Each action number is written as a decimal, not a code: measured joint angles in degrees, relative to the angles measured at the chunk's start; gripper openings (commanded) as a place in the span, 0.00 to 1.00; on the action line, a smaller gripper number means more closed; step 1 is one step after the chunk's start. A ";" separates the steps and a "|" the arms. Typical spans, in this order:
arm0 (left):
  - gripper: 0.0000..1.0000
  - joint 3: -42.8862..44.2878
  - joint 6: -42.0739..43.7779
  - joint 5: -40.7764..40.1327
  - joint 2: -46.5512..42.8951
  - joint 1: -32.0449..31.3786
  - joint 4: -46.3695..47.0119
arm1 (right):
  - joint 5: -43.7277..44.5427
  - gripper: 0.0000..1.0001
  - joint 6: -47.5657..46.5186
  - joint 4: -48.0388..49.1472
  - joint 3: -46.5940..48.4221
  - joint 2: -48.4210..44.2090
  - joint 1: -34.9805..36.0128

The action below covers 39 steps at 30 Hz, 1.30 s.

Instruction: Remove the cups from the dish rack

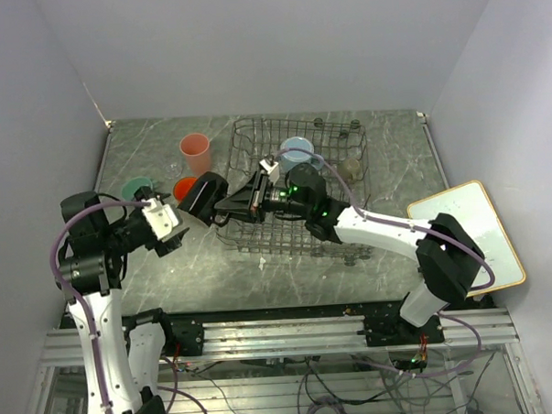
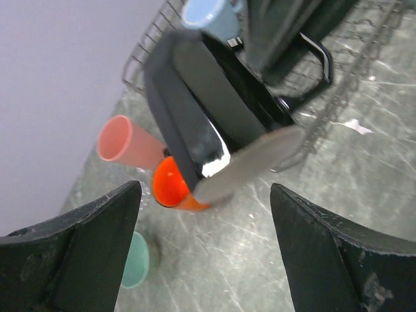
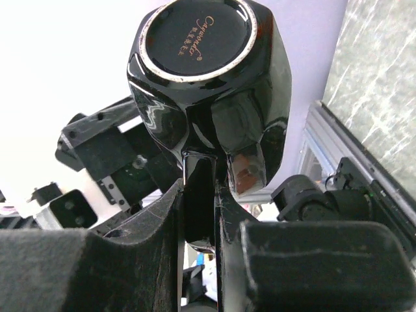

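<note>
Top: right gripper [image 1: 232, 205] holds black mug [image 1: 203, 194] just outside the rack's [image 1: 328, 136] left edge, with blue mug [image 1: 297, 151] in rack. Left wrist: left gripper [image 2: 205, 188] spread wide, mug just ahead. Right wrist: fingers clamped on handle [image 3: 198, 192].

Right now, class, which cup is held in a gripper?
The black mug, its handle in the right gripper. Pink tumbler, orange mug and mint-green cup sit on the table; light-blue mug and beige cup in the dish rack.
</note>
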 measured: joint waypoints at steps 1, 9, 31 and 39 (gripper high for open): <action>0.88 -0.57 -1.53 0.02 -0.66 0.00 2.14 | -0.11 0.00 0.76 0.44 0.13 0.61 0.46; 0.70 0.15 -6.43 0.59 -0.92 0.00 10.16 | -0.20 0.00 6.47 6.29 0.79 1.55 3.85; 0.07 7.30 -10.43 -13.40 17.05 -0.42 2.12 | 0.90 1.00 2.36 4.31 0.46 0.72 1.18; 0.07 15.65 -10.03 -33.94 36.83 -0.31 -6.82 | 4.50 1.00 -16.63 -16.57 0.83 -8.33 -14.84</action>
